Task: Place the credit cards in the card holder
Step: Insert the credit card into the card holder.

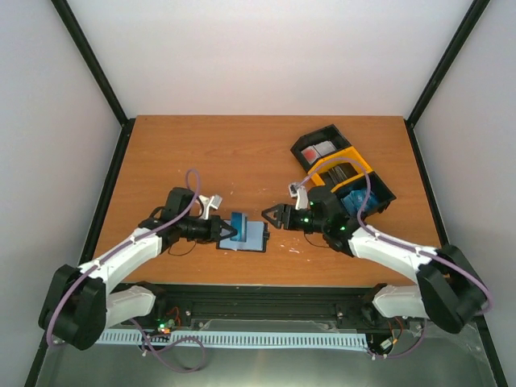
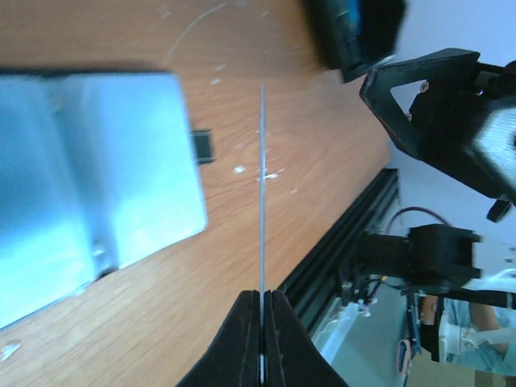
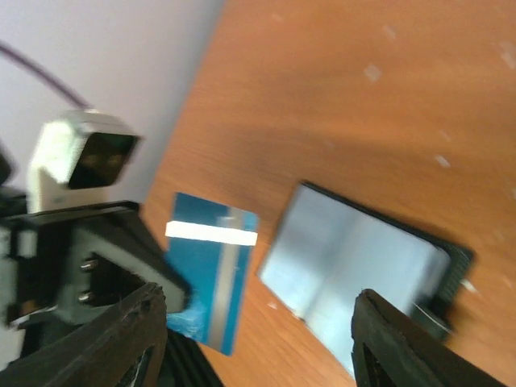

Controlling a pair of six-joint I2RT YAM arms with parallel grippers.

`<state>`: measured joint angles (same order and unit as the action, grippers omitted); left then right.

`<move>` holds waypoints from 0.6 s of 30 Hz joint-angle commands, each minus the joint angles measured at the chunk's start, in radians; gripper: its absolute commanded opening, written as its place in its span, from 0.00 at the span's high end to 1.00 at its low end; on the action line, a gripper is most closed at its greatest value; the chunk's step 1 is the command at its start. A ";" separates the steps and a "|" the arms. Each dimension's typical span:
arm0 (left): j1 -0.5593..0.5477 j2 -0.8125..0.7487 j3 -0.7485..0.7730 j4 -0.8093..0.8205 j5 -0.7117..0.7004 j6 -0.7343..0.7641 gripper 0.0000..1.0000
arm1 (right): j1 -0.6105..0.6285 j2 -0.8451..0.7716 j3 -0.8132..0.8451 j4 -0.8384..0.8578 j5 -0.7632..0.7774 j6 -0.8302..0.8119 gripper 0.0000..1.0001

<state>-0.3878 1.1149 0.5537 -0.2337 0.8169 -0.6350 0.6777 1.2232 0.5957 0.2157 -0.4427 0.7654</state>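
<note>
My left gripper (image 1: 229,230) is shut on a blue credit card (image 1: 239,222), held upright well above the table. The left wrist view shows that card (image 2: 263,185) edge-on as a thin line rising from my closed fingertips (image 2: 250,310). The card holder (image 1: 253,237) lies open flat on the table below the card, its inside pale blue and shiny, its rim black. My right gripper (image 1: 269,216) hovers open just right of it, holding nothing. In the right wrist view the blue card (image 3: 211,274) with its white stripe stands left of the open card holder (image 3: 355,274).
A joined row of trays sits at the back right: a black one (image 1: 318,147) with a red-and-white card, a yellow one (image 1: 343,169), and a black one (image 1: 360,200) with blue cards. The rig's black rail (image 1: 266,294) runs along the near table edge.
</note>
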 commanded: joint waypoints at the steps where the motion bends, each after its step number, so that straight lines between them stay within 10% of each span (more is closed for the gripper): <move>1: 0.007 0.058 -0.037 -0.052 -0.072 0.053 0.99 | 0.003 0.138 0.024 -0.190 0.077 0.009 0.41; 18: 0.015 0.306 0.007 0.050 -0.172 0.049 0.99 | 0.039 0.378 0.088 -0.172 0.023 0.025 0.59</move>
<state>-0.3813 1.4055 0.5190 -0.2169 0.6899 -0.6098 0.7029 1.5787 0.6598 0.0399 -0.4068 0.8009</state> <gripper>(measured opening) 0.015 0.414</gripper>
